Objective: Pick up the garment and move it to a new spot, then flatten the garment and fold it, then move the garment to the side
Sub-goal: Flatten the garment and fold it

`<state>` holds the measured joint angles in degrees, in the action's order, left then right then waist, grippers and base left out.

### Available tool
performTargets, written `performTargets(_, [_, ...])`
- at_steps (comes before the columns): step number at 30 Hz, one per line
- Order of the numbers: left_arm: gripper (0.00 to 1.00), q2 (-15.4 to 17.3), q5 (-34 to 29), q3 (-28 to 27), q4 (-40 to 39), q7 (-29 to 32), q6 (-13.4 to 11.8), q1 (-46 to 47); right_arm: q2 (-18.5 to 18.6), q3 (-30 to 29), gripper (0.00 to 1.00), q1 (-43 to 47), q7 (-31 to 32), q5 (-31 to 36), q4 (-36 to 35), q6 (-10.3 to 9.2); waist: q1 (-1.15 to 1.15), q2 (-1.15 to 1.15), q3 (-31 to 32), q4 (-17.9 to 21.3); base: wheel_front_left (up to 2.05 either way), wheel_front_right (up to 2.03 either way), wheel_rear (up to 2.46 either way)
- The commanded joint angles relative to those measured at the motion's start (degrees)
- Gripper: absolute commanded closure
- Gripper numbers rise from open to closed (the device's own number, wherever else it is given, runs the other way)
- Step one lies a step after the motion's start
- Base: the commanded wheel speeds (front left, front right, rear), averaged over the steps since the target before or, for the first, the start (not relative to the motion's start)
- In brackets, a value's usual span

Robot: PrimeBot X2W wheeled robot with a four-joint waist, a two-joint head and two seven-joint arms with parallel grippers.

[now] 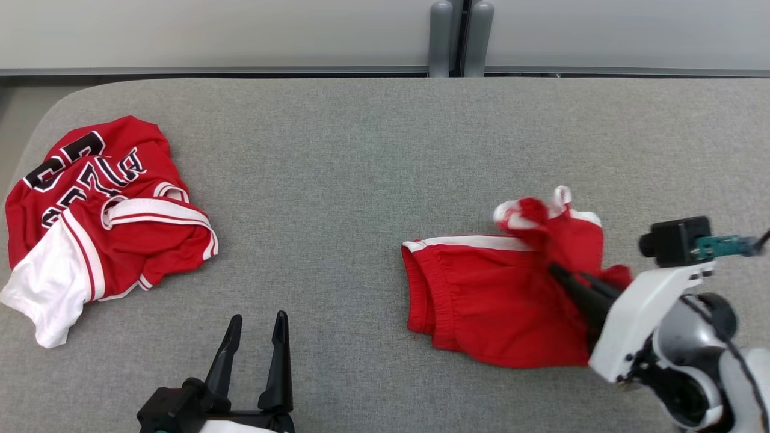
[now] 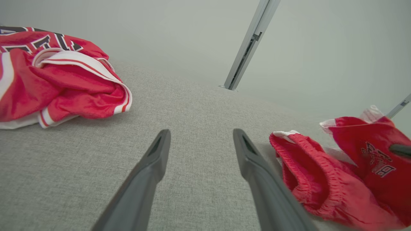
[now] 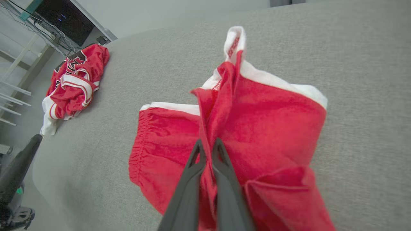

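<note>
The garment, a pair of red shorts (image 1: pixel 493 294) with white trim, lies crumpled on the grey padded surface at the right. My right gripper (image 1: pixel 556 270) is shut on a raised fold of the red shorts (image 3: pixel 273 128), and in the right wrist view its fingers (image 3: pixel 208 144) pinch the cloth between them. Part of the fabric is lifted, while the waistband end still rests on the surface. My left gripper (image 1: pixel 257 319) stands open near the front edge, left of the shorts (image 2: pixel 321 183), with nothing between its fingers (image 2: pixel 201 134).
A red and white jersey (image 1: pixel 102 210) with black lettering lies bunched at the far left of the grey surface (image 1: pixel 361 180). A wall and a grey vertical post (image 1: pixel 460 36) stand behind the back edge. The surface's rounded left corner drops to the floor.
</note>
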<state>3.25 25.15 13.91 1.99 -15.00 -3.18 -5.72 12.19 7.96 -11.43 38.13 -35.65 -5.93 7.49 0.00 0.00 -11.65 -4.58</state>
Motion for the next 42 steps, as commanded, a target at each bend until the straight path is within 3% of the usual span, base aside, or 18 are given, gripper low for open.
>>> performTargets(1, [0.0, 0.2, 0.0, -0.1, 0.2, -0.3, 0.1, 0.3, -0.7, 1.3, 1.0, 0.0, -0.1, -0.3, -0.3, 0.01, 0.0, 0.0, -0.1, -0.1, 0.0, 0.0, 0.0])
performTargets(7, [0.0, -0.1, 0.0, 0.6, 1.3, -0.3, 0.8, 1.5, -5.9, 8.7, 1.0, -2.6, -2.2, 1.5, 4.7, 0.02, 0.0, 0.0, -0.1, -1.6, 0.0, 0.0, 0.0])
performTargets(13, [0.0, -0.2, 0.2, 0.6, 2.2, -0.3, 1.0, 1.2, -8.4, 11.7, 1.0, -5.1, -6.2, 1.9, 11.3, 0.02, 0.0, 0.0, 0.7, -3.5, 0.0, 0.0, 0.0])
performTargets(24, [0.0, -0.3, 0.9, 1.8, 3.2, -0.3, 0.7, -0.1, -9.2, 14.5, 1.0, -8.7, -12.6, -2.7, 17.1, 0.02, 0.0, 0.0, 3.0, -4.7, 0.0, 0.0, 0.0])
performTargets(33, [0.0, -0.3, 1.1, 2.8, 3.3, -0.3, 0.3, -0.3, -9.2, 17.9, 1.0, -11.0, -14.1, -5.4, 22.5, 0.02, 0.0, 0.0, 3.2, -4.8, 0.0, 0.0, 0.0])
performTargets(34, [0.0, -0.3, 1.3, 3.0, 3.4, -0.3, 0.3, 0.0, -9.2, 18.5, 0.82, -11.7, -15.1, -5.9, 24.3, 0.02, 0.0, 0.0, 3.2, -4.9, 0.0, 0.0, 0.0])
performTargets(35, [0.0, -0.3, 1.4, 3.1, 3.5, -0.3, 0.2, 0.0, -9.2, 18.9, 0.56, -12.0, -16.0, -5.6, 24.9, 0.02, 0.0, 0.0, 3.2, -5.0, 0.0, 0.0, 0.0])
performTargets(36, [0.0, -0.3, 1.5, 3.1, 3.6, -0.3, 0.2, 0.1, -9.2, 19.3, 0.0, -12.3, -17.1, -5.3, 25.4, 0.02, 0.0, 0.0, 3.3, -5.0, 0.0, 0.0, 0.0])
performTargets(42, [0.0, -0.2, 1.1, 1.8, 4.2, -0.3, -0.1, -1.4, -9.1, 19.9, 0.0, -10.7, -24.2, -4.6, 23.8, 0.02, 0.0, 0.0, 5.4, -3.8, 0.0, 0.0, 0.0])
